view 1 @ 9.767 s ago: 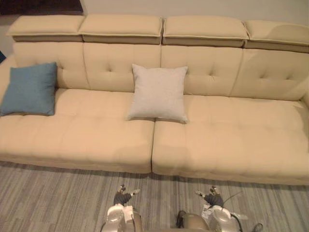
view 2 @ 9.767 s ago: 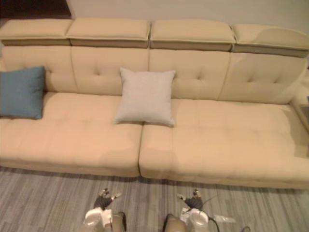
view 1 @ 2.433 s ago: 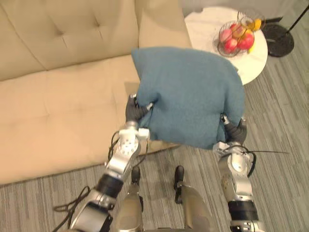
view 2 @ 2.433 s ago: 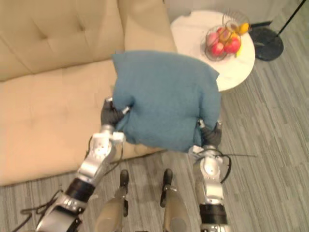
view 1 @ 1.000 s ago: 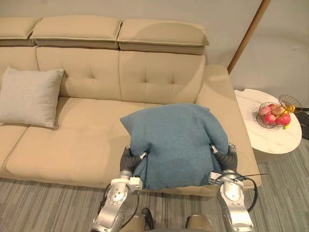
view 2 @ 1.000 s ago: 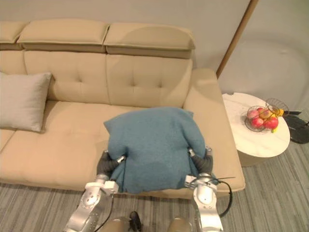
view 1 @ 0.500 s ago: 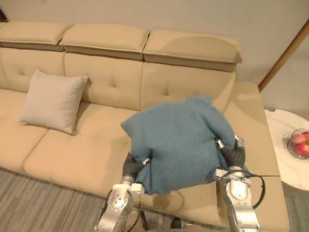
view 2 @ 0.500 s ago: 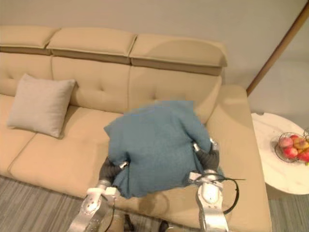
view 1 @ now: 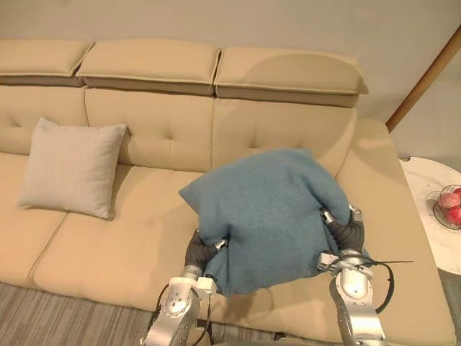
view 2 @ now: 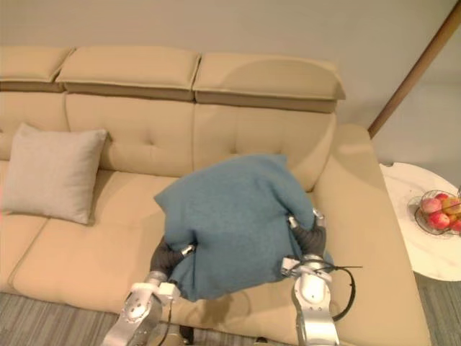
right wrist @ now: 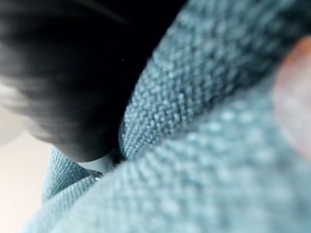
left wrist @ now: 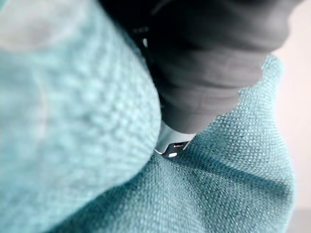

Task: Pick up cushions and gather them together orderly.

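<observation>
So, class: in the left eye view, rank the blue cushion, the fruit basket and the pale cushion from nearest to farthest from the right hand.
1. Blue cushion: gripped by the right hand.
2. Fruit basket: off to the right.
3. Pale cushion: far left on the sofa.

Fruit bowl [view 1: 435,214] partly beyond view's edge

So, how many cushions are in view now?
2. The blue cushion is held up between the left hand and the right hand, over the sofa. The grey cushion leans on the sofa back at the left. More may be hidden behind the blue one.
</observation>
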{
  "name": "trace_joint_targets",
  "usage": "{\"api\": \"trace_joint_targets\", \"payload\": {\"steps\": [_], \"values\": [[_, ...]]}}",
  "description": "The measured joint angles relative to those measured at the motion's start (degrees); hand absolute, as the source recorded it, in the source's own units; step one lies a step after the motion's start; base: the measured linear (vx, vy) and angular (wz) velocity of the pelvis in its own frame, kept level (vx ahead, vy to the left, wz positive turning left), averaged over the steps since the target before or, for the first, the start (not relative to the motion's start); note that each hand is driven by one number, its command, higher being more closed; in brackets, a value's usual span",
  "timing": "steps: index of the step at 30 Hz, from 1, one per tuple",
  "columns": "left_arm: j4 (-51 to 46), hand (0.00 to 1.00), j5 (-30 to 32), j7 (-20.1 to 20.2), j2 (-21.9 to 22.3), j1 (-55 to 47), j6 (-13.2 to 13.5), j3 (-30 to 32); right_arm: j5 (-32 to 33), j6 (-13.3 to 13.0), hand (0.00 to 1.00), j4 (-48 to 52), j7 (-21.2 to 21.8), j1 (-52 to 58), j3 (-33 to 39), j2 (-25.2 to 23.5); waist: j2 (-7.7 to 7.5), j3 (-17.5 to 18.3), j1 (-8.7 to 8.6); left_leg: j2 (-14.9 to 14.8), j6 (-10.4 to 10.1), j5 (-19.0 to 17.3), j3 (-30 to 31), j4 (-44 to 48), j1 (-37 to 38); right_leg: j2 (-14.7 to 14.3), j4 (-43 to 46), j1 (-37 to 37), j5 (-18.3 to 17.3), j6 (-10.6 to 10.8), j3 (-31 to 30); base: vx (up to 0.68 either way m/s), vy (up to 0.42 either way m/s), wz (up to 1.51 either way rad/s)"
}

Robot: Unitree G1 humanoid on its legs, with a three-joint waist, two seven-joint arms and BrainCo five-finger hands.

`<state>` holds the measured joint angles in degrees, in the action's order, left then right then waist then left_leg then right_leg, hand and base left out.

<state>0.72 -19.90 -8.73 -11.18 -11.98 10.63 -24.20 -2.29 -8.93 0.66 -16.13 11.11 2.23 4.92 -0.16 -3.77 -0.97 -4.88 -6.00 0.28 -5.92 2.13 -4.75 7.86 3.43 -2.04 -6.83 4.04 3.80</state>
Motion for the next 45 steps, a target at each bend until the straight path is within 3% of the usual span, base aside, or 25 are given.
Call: {"api": "trace_joint_targets", "payload": {"steps": [8,10,13,16,18,23,24,25,26,31,35,38,42,45], "values": [[0.01,1.00,4.44,-3.66,-0.24,2.77,-0.30,0.06,-2.54,0.46,1.00,-5.26,-2.47,-3.60,-0.35,0.30,0.41,0.53,0.02,-1.91,-0.63,4.60,-2.85,-6.20,-2.40,-2.07,-1.10,7.01,2.25,0.10,-3.13,-0.09,-0.037,-0.25],[0.02,1.00,5.41,-5.48,-0.25,5.82,-0.30,0.51,-4.49,0.57,1.00,-6.61,-4.27,-7.86,-0.83,0.93,0.44,-0.13,0.07,-2.04,-0.35,5.63,-3.17,-6.30,-5.51,-2.28,-2.12,9.58,4.28,0.35,-3.87,-0.12,0.007,-0.16],[0.12,1.00,7.75,-8.95,-0.29,13.52,-0.30,2.90,-5.80,0.99,1.00,-6.74,-7.23,-17.27,-2.63,2.65,0.47,-4.15,0.62,-2.06,0.35,7.51,-4.02,-7.25,-9.28,-2.32,-3.83,13.39,7.34,0.98,-4.67,-0.17,0.032,-0.15],[2.62,1.00,9.77,-13.82,-0.44,25.41,-0.28,4.76,-8.93,1.42,1.00,-10.57,-11.52,-30.32,-2.58,4.56,0.61,-6.08,1.43,-2.00,0.86,9.78,-3.97,-7.95,-14.63,-2.30,-4.37,18.83,9.66,1.40,-4.72,-0.15,0.031,-0.02],[8.99,1.00,11.20,-18.26,-1.46,40.53,-0.22,6.62,-9.25,2.26,1.00,-17.71,-15.21,-46.01,-2.46,8.20,1.05,-9.01,1.90,-1.76,1.50,11.55,-3.38,-7.98,-18.72,-2.14,-5.04,22.33,11.59,1.87,-4.47,-0.14,0.029,0.07],[21.75,1.00,13.78,-24.49,-5.22,66.60,0.20,10.25,-11.58,2.93,1.00,-29.66,-20.27,-72.60,-1.75,12.27,1.88,-14.92,1.66,-0.95,2.52,14.41,-3.04,-8.01,-25.39,-1.17,-8.48,27.19,15.77,2.73,-4.25,-0.09,0.045,0.04],[25.06,0.00,14.56,-25.32,-6.08,72.07,0.35,10.94,-11.86,3.02,1.00,-32.07,-21.30,-77.68,-1.17,12.67,2.03,-16.83,1.55,-0.59,2.65,14.72,-3.01,-8.01,-26.14,-0.92,-8.48,27.98,15.96,2.92,-4.21,-0.07,0.077,0.06],[27.49,0.00,15.31,-26.04,-6.36,75.13,0.41,11.80,-12.36,3.09,1.00,-33.85,-22.21,-80.38,-0.15,12.56,2.21,-17.29,1.38,-0.45,2.66,14.99,-2.69,-8.00,-27.14,-0.75,-8.47,28.78,16.10,3.12,-4.00,-0.05,0.073,0.06],[30.36,0.00,15.44,-26.17,-6.59,78.35,0.44,12.01,-13.02,3.15,0.00,-36.07,-23.06,-82.90,0.07,12.48,2.34,-17.77,1.32,-0.39,2.75,15.08,-2.61,-8.00,-27.88,-0.64,-8.47,29.52,16.21,3.24,-3.93,-0.03,0.053,0.06],[45.66,0.00,16.14,-25.53,-9.40,92.33,0.12,11.83,-12.84,4.26,0.00,-45.48,-25.58,-91.58,5.56,10.64,2.69,-21.57,0.14,0.35,2.83,15.82,-1.21,-7.98,-31.55,-0.07,-8.46,32.62,16.56,3.42,-2.69,0.00,0.048,0.08],[51.03,0.00,16.51,-22.35,-8.57,93.48,-1.64,12.85,-9.96,5.23,0.00,-49.84,-25.11,-91.61,8.65,7.67,2.67,-23.13,-0.01,0.45,2.83,15.82,-1.33,-8.00,-33.21,0.27,-8.46,34.48,16.76,3.47,-2.84,0.01,0.050,-0.03],[53.46,0.00,16.36,-20.69,-4.73,92.73,-3.75,19.21,-6.91,6.50,0.00,-49.47,-23.21,-89.29,8.57,5.75,2.54,-23.93,0.19,0.11,2.72,15.90,-1.73,-7.99,-35.33,0.04,-8.43,36.77,17.04,3.57,-3.37,0.01,0.046,-0.07],[52.46,0.00,16.33,-20.03,-0.12,89.50,-3.70,23.39,-6.09,6.63,0.00,-45.84,-21.00,-82.18,8.52,2.84,2.56,-24.47,0.86,-0.60,2.69,15.88,-3.08,-7.99,-35.14,-0.54,-6.98,37.58,17.01,3.53,-3.96,0.02,0.033,-0.10],[49.74,0.00,16.45,-19.75,0.82,86.01,-3.53,24.55,-6.12,6.49,0.00,-41.62,-19.57,-77.94,8.06,1.90,2.55,-24.47,0.93,-1.48,2.65,15.86,-3.05,-7.98,-34.97,-1.14,-5.12,38.22,16.46,3.18,-3.72,0.00,0.012,-0.07]]}}
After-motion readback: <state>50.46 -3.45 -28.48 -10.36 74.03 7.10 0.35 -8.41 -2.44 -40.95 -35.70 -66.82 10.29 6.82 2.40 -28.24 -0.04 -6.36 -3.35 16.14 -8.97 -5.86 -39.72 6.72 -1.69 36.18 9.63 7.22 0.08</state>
